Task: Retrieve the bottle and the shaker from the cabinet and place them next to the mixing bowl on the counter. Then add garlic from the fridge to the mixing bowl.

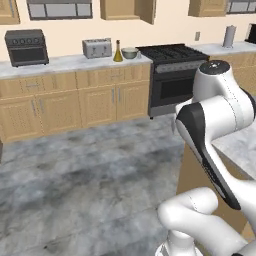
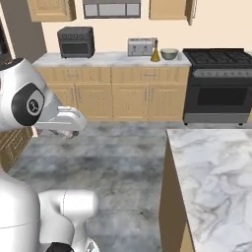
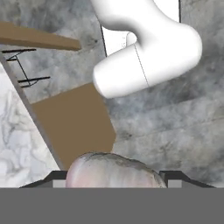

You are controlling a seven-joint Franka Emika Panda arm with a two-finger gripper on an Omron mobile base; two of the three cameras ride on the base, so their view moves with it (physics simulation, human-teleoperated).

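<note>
In the hand view my gripper (image 3: 113,178) is shut on a rounded, pale pinkish-grey garlic (image 3: 111,168) that sits between the two dark fingertips (image 3: 56,177), above the grey floor. Far across the room, the bottle (image 1: 118,51) (image 2: 155,52) stands on the counter (image 1: 65,63) (image 2: 98,60) right beside the mixing bowl (image 1: 130,52) (image 2: 169,53). The tan wall cabinet (image 1: 126,9) (image 2: 170,9) hangs above them, its door standing ajar. The shaker cannot be made out. A dark grey upright face, probably the fridge (image 2: 17,24), is at the far left.
A toaster (image 1: 97,48) and a black toaster oven (image 1: 26,47) stand on the counter, with a black stove (image 1: 172,70) to its right. A marble-topped island (image 2: 216,182) lies close on my right. Grey floor stretches between me and the counter.
</note>
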